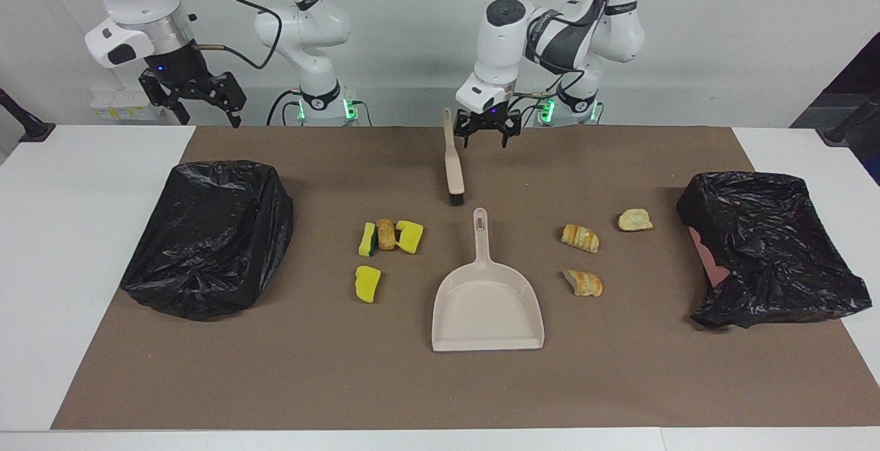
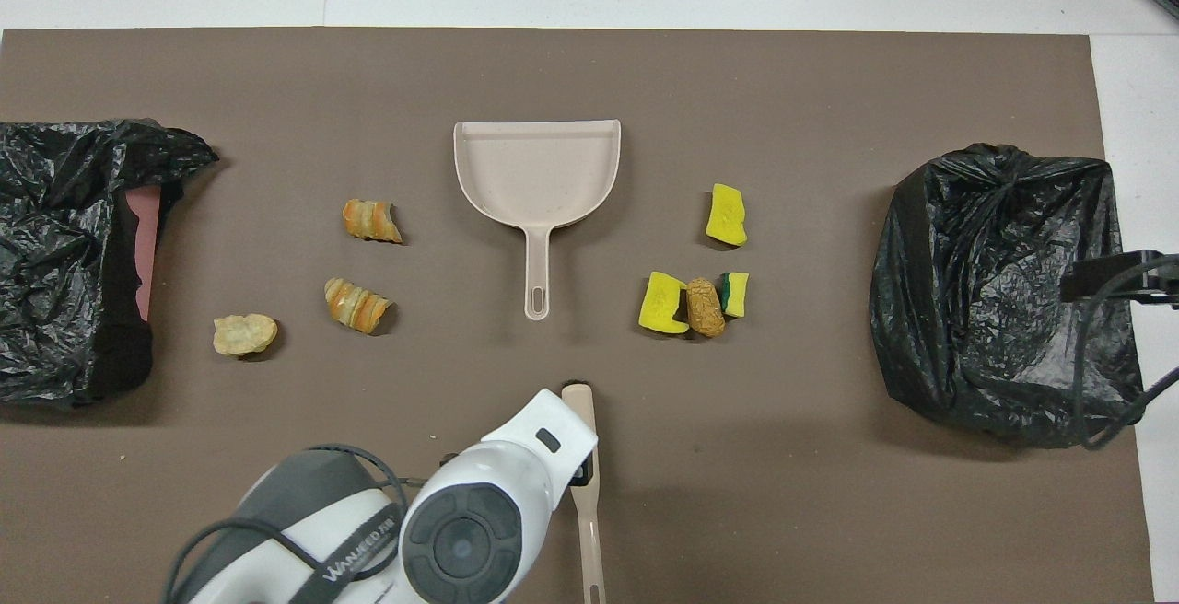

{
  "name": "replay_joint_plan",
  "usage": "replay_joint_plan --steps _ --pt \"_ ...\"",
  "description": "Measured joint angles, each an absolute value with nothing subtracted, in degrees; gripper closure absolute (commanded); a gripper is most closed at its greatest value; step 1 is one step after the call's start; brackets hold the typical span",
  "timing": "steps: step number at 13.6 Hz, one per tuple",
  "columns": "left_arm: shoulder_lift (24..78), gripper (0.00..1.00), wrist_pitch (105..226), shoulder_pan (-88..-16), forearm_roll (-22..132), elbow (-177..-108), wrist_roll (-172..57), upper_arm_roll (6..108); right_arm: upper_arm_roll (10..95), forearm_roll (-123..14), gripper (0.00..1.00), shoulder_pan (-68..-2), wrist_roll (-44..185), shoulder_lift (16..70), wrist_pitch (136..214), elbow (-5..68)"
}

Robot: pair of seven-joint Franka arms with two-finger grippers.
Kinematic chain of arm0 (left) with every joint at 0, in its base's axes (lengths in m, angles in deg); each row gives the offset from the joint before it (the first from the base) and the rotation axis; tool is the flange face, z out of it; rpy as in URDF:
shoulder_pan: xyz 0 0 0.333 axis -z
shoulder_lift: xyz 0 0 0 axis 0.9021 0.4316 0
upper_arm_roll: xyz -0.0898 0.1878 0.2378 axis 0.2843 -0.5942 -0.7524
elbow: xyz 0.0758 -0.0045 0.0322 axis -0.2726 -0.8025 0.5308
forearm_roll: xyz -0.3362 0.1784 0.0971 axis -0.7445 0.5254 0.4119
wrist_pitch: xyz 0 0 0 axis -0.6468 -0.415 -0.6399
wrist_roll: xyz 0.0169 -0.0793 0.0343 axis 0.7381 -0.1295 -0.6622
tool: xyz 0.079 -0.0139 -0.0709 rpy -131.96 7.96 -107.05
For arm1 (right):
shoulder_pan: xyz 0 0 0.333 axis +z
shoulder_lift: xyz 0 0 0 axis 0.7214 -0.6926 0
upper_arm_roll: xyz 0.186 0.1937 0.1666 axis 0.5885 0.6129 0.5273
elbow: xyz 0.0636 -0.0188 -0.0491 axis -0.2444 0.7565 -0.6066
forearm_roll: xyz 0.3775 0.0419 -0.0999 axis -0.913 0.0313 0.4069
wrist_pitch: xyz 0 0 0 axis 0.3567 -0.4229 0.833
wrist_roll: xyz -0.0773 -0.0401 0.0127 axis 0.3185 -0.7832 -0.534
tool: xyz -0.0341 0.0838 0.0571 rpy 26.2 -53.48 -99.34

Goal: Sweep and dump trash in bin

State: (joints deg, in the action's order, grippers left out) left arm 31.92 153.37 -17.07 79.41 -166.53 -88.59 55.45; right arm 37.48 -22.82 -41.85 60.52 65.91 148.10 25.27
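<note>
Left gripper [image 1: 487, 136], fingers spread, is held above the beige black-bristled brush's [image 1: 452, 162] handle by the mat's [image 1: 275, 382] robot-side edge; nothing is gripped. Right gripper [image 1: 199, 104], spread too, is parked over its black trash bag.

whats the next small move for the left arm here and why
Probably lower the left gripper onto the brush handle and close on it. The gripper hangs open beside the handle's upper end, holding nothing, and the bread chunks and sponge pieces lie unswept beside the dustpan. The right gripper waits open above its bin.
</note>
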Motion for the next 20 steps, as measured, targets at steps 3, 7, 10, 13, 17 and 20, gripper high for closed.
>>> replay_joint_plan --steps 3,7,10,13,17,20 --pt "34.7 0.0 156.7 -11.7 79.0 -168.0 -93.6 55.4 37.5 -22.8 0.0 -41.8 60.5 65.9 148.1 25.3" --pt "36.7 0.01 161.4 -5.3 74.0 -170.5 -95.9 55.6 37.5 -22.8 0.0 -41.8 60.5 65.9 148.1 25.3" --pt "37.5 0.23 161.5 -3.0 72.4 -171.2 -96.1 55.6 37.5 -22.8 0.0 -41.8 60.5 65.9 148.1 25.3" --pt "38.4 0.47 161.5 -2.9 72.2 -171.2 -96.1 55.1 37.5 -22.8 0.0 -41.8 60.5 65.9 148.1 25.3" --pt "38.3 0.82 160.1 -3.5 72.2 -170.9 -96.1 54.2 38.3 -22.9 0.0 -41.8 60.6 65.9 148.1 25.3" --pt "38.0 1.0 158.4 -4.0 72.2 -170.7 -96.1 53.8 38.8 -22.9 0.0 -41.5 60.6 65.9 148.1 25.3"
